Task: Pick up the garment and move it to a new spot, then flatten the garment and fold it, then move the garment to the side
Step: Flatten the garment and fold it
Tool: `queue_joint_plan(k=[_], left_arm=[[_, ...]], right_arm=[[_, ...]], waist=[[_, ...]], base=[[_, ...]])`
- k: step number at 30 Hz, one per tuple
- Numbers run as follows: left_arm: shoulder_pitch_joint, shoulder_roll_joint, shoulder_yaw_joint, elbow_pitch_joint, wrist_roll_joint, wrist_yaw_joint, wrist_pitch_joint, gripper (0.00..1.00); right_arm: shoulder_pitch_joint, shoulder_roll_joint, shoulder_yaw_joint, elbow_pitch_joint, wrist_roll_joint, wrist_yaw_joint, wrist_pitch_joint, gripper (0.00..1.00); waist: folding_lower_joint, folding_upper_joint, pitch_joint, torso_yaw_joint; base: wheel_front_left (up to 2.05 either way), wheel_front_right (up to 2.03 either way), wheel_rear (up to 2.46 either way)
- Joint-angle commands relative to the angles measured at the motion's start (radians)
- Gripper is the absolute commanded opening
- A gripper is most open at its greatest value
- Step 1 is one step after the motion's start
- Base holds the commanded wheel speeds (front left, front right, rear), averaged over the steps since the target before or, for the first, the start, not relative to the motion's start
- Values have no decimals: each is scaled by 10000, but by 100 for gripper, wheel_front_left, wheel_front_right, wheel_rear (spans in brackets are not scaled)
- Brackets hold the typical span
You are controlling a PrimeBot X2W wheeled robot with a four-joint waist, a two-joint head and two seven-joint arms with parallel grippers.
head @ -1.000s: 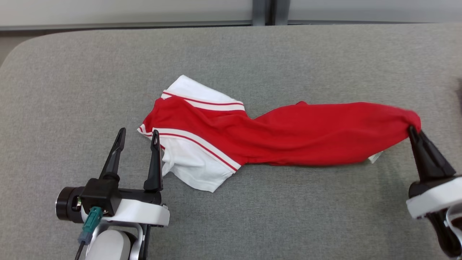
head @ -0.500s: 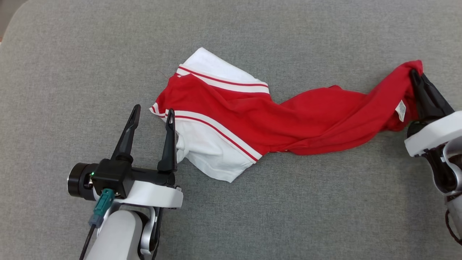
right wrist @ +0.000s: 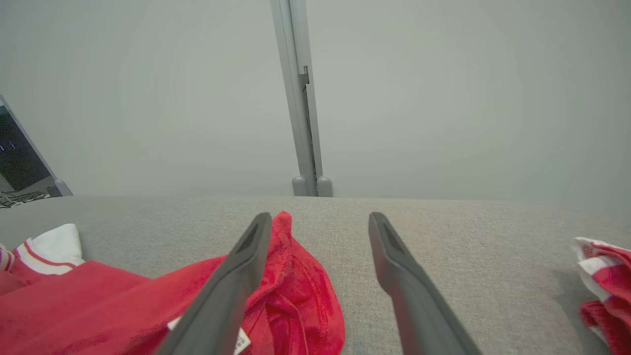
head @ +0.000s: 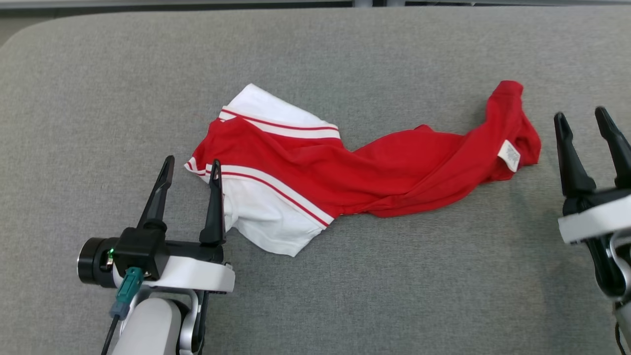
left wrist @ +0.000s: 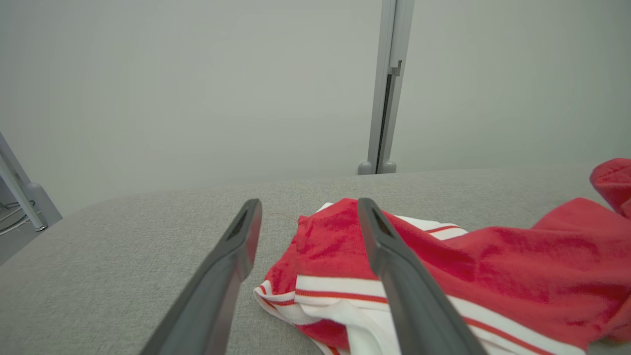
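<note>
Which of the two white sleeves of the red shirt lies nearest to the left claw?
The near sleeve, on the robot's side: its edge lies beside one finger of the left claw. The other sleeve lies beyond the red body, farther away.

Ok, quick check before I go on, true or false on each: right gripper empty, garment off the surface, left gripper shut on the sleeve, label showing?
The right gripper is open and holds nothing: true.
The garment hangs clear of the grey surface: false, it lies rumpled on it.
The left gripper is shut on the white sleeve: false, it is open at the sleeve's edge.
A white label shows at the garment's red end: true.
</note>
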Motion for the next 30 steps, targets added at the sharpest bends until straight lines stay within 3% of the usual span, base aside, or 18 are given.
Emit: queue_joint_plan(k=[1,16,30], left_arm=[[71,42,65,26,70,-27,-15,100],[1630,424,382,219,60,17,-15,100],[2116,629,303,14,-28,144,230,100]], right_arm=[[222,16,-93,-110,-156,0,-64,100],[3938,1195,-1560,-2711,-1589,0,1060,100],[4654,1605,-1946,-3755,-1954,0,1761,100]], waist=[[0,0,-213,-172],[0,0,-1912,-749],[0,0,-2247,-778]], base=[[0,0,0],[0,0,0],[0,0,0]])
